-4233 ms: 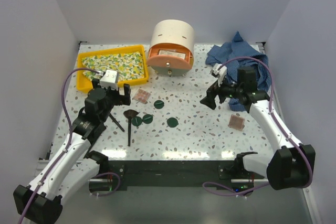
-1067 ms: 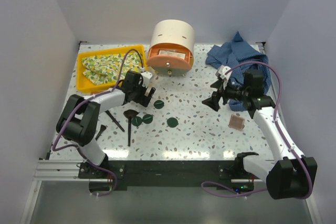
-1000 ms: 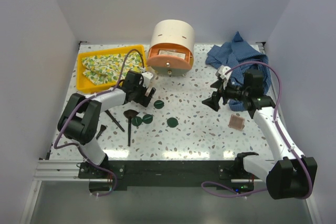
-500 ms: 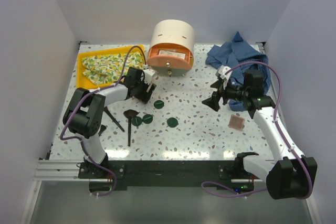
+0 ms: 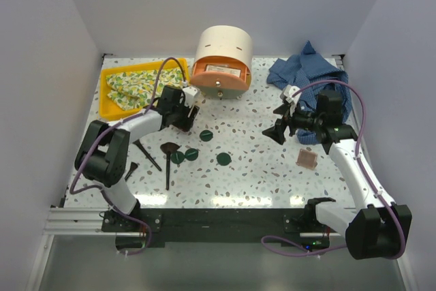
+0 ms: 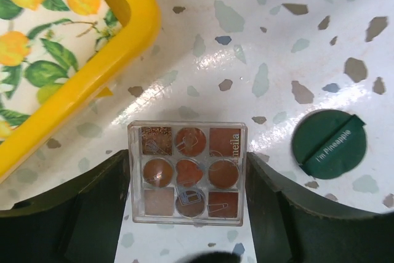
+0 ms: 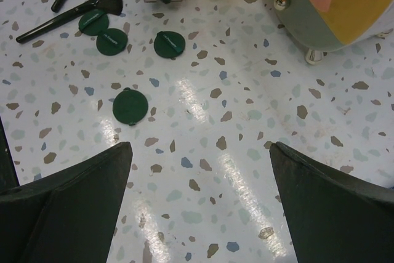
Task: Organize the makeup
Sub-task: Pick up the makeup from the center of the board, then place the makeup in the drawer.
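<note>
A clear-lidded pink-brown palette (image 6: 188,172) lies on the speckled table beside the yellow tray (image 6: 132,23). My left gripper (image 6: 188,164) (image 5: 187,119) is shut on it, one finger against each side. A green disc (image 6: 329,144) lies just right of it. More green discs (image 5: 224,159) (image 7: 130,106), a fan-headed brush (image 5: 168,165) and two thin brushes (image 5: 146,155) lie in the near-left area. A second palette (image 5: 307,159) rests at the right. My right gripper (image 5: 276,131) (image 7: 200,146) hovers open over bare table with nothing between its fingers.
A leaf-patterned cloth (image 5: 139,86) fills the yellow tray (image 5: 109,73) at the back left. A cream and orange round case (image 5: 221,63) stands at the back centre. A blue cloth (image 5: 306,69) is bunched at the back right, behind the right arm.
The left gripper's fingers have drawn in onto the palette's sides, and the left arm has dropped to the table and shifted to the right. The right arm has not moved.
</note>
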Motion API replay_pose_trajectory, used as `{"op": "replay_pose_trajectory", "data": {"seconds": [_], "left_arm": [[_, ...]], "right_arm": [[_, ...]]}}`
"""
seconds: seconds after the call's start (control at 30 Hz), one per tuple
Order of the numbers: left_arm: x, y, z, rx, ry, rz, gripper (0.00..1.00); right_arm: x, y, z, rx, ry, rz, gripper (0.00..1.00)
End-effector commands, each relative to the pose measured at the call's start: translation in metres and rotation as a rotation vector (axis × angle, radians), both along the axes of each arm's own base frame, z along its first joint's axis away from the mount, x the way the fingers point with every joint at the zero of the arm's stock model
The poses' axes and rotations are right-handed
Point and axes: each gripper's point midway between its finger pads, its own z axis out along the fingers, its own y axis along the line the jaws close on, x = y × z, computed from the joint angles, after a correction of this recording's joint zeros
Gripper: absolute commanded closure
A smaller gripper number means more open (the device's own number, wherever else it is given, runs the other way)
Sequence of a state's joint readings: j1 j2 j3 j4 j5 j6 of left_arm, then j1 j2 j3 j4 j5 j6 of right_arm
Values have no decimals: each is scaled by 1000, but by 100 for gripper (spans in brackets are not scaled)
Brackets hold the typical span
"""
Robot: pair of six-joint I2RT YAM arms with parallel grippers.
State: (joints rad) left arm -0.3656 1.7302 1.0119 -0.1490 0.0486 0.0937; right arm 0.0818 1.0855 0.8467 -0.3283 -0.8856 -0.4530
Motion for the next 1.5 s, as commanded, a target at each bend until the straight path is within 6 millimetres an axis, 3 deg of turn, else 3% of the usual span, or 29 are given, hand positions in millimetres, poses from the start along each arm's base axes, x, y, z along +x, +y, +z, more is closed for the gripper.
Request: {"op": "replay_pose_trajectory", "data": {"seconds": [0.0, 0.5, 0.73, 1.13, 1.47], "left_arm": [[7, -6, 59, -99, -147, 2, 73], [-38, -12, 139, -266, -259, -50, 79], [-50, -15, 198, -351, -362, -67, 80], [-57, -28, 280, -483, -468, -110, 82], [-53, -46, 325, -593, -488, -155, 83]], "right_arm": [[-1, 2, 12, 20, -46, 21, 1], [-1, 1, 11, 20, -45, 16, 1], [0, -1, 11, 19, -45, 10, 1], [0, -2, 12, 21, -46, 8, 2], [0, -2, 13, 21, -52, 8, 1]]}}
